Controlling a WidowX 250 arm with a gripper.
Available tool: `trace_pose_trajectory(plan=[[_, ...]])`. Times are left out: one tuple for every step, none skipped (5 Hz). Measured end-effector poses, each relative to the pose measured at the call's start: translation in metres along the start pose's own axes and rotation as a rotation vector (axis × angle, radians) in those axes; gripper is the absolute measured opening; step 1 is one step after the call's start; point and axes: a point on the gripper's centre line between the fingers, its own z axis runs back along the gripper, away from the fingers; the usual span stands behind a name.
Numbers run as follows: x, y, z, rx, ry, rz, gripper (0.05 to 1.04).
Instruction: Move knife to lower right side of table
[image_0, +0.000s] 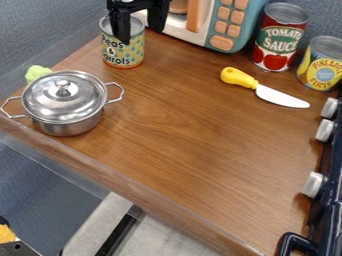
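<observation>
While the tool (141, 34) is opened wide, apparently empty, near the dotted can (124, 56), the can may be toppled by a low sweep toward the knife (252, 84).

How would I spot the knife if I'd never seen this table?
On the wooden table, find the teal toy microwave with orange buttons at the back. Nearer the camera, in front of the red can, lies the knife. Its yellow handle and flat white blade set it apart from that upright can.
</observation>
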Motion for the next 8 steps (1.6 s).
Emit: trace_pose_trajectory(plan=[[-0.004, 0.000, -0.014, 0.032, 0.025, 0.001, 0.999], [-0.029, -0.016, -0.013, 0.005, 0.052, -0.031, 0.999], [-0.059, -0.044, -0.021, 0.003, 0.072, -0.089, 0.999], [-0.084, -0.071, -0.028, -0.011, 0.095, -0.144, 0.999], [-0.099, -0.090, -0.035, -0.024, 0.088, -0.195, 0.999], [-0.109, -0.101, -0.044, -0.029, 0.086, -0.244, 0.999], [-0.109, -0.104, -0.046, -0.030, 0.073, -0.245, 0.946], [-0.109, -0.102, -0.055, -0.033, 0.061, -0.250, 0.656]])
